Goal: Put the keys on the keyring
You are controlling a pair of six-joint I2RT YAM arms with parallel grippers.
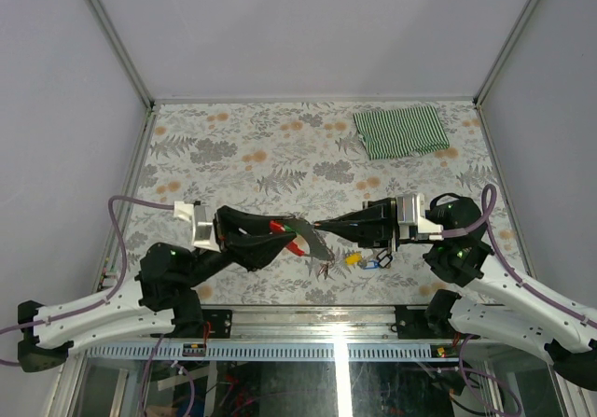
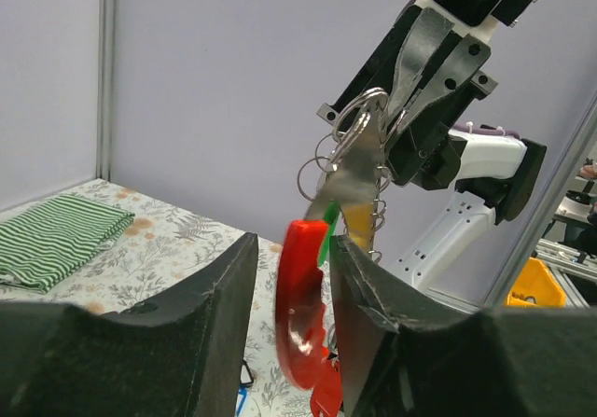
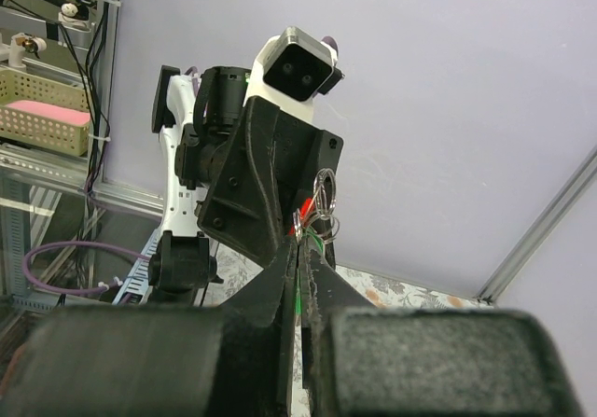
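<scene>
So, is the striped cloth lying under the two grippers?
No, the striped cloth lies far back on the right, well away from the left gripper and right gripper meeting near the front.

arms: 2, left arm (image 1: pixel 112 310), right arm (image 1: pixel 504 300)
keys: 4, green key (image 2: pixel 326 241), yellow key (image 1: pixel 353 258), blue key (image 1: pixel 373 264), black key
keyring (image 2: pixel 300 314): 1, red clip
striped cloth (image 1: pixel 401 132): 1
bench (image 1: pixel 242 156): 1

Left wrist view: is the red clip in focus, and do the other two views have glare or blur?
Left wrist: the red clip is soft with a glossy highlight, and the metal piece above it is smeared. Top external: evenly lit, with one bright streak at the bottom. Right wrist: its own fingers are dark and blurred.
</scene>
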